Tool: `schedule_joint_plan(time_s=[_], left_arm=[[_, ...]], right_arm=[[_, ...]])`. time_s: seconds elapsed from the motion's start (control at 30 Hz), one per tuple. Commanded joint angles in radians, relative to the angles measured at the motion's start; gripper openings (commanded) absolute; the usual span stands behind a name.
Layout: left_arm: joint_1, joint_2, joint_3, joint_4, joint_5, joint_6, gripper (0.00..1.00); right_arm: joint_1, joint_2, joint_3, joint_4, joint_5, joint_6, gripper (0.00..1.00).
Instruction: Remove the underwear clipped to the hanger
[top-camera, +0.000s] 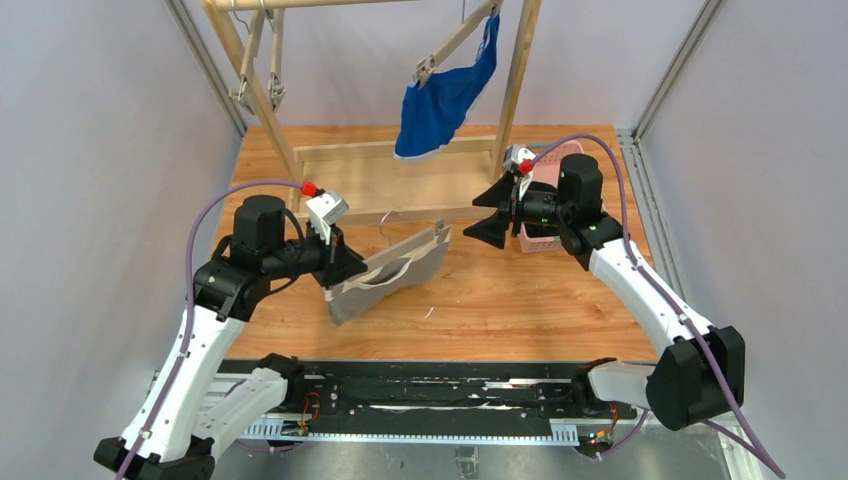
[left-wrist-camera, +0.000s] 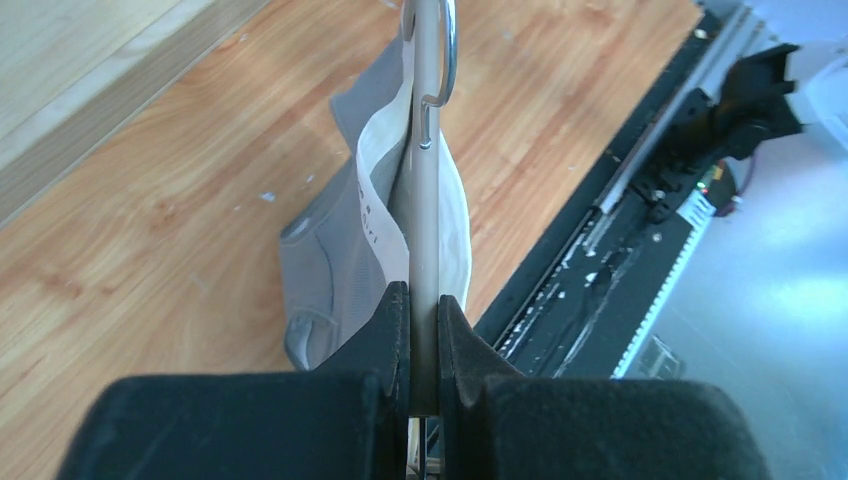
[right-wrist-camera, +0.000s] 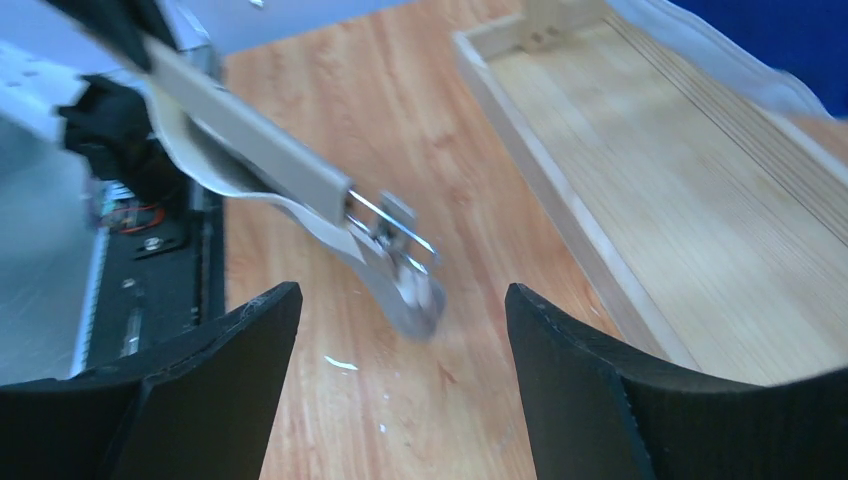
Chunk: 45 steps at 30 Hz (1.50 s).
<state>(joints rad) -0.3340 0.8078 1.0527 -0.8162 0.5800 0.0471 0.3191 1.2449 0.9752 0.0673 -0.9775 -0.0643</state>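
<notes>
The left hand (top-camera: 338, 268) is shut tight on the flat bar of a hanger (left-wrist-camera: 425, 200), its two fingers pressed against either side. The grey briefs (top-camera: 400, 272) hang from this hanger, tilted low over the table (top-camera: 520, 310). The right hand (top-camera: 490, 222) is spread wide and holds nothing, facing the far end of that hanger.

Two briefs are in sight: the grey pair, and the blue briefs (top-camera: 440, 100) hanging from a second hanger on the wooden rack (top-camera: 520, 70). Two more hangers hang bare at the rack's left end.

The left wrist view shows the pale waistband folded along the bar. The right wrist view shows the metal clip (right-wrist-camera: 395, 225) at the bar's end, biting grey fabric, between the open fingers.

A pink basket (top-camera: 545, 241) stands behind the right arm, which hides its contents.
</notes>
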Motion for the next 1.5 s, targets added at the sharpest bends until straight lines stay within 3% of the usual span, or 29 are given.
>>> schedule_joint_plan(time_s=[0.0,0.1,0.47,0.53,0.57,0.6,0.67,0.7,0.77,0.8,0.83,0.9,0.97,1.0,1.2,1.47], left_arm=[[-0.018,0.012,0.01,0.102,0.167,-0.006,0.0],[-0.02,0.021,0.001,0.148,0.204,-0.007,0.0],[-0.034,0.054,-0.03,0.279,0.28,-0.051,0.0],[-0.036,0.057,-0.039,0.305,0.279,-0.067,0.0],[-0.036,0.057,-0.043,0.319,0.278,-0.074,0.0],[-0.036,0.059,-0.046,0.327,0.278,-0.078,0.0],[-0.037,0.06,-0.048,0.336,0.272,-0.084,0.0],[-0.037,0.06,-0.047,0.34,0.269,-0.085,0.0],[-0.037,0.062,-0.044,0.346,0.262,-0.089,0.0],[-0.037,0.062,-0.043,0.35,0.258,-0.091,0.0],[-0.037,0.063,-0.042,0.354,0.255,-0.093,0.0],[-0.037,0.066,-0.038,0.365,0.254,-0.099,0.0],[-0.037,0.071,-0.03,0.374,0.252,-0.102,0.0],[-0.037,0.076,-0.024,0.378,0.25,-0.102,0.0],[-0.041,0.09,0.005,0.451,0.261,-0.132,0.0],[-0.047,0.082,0.004,0.622,0.229,-0.213,0.0]], right_arm=[[-0.012,0.004,0.036,0.12,-0.289,0.089,0.77],[-0.012,0.04,0.037,0.211,-0.356,0.168,0.78],[-0.011,0.099,0.051,0.233,-0.375,0.202,0.76],[-0.011,0.108,0.055,0.233,-0.378,0.204,0.68],[-0.011,0.113,0.057,0.233,-0.383,0.207,0.59],[-0.011,0.118,0.06,0.229,-0.388,0.208,0.47],[-0.01,0.129,0.066,0.218,-0.389,0.204,0.11],[-0.01,0.133,0.066,0.213,-0.389,0.2,0.02],[-0.012,0.133,0.064,0.208,-0.386,0.192,0.01],[-0.011,0.131,0.061,0.206,-0.38,0.188,0.0],[-0.011,0.126,0.062,0.203,-0.367,0.186,0.07],[-0.013,0.113,0.068,0.176,-0.325,0.175,0.39],[-0.014,0.088,0.074,0.149,-0.285,0.152,0.56],[-0.014,0.072,0.073,0.146,-0.259,0.147,0.59],[-0.015,-0.078,0.019,0.159,0.02,0.169,0.71],[-0.014,-0.305,-0.216,0.334,0.447,0.356,0.72]])
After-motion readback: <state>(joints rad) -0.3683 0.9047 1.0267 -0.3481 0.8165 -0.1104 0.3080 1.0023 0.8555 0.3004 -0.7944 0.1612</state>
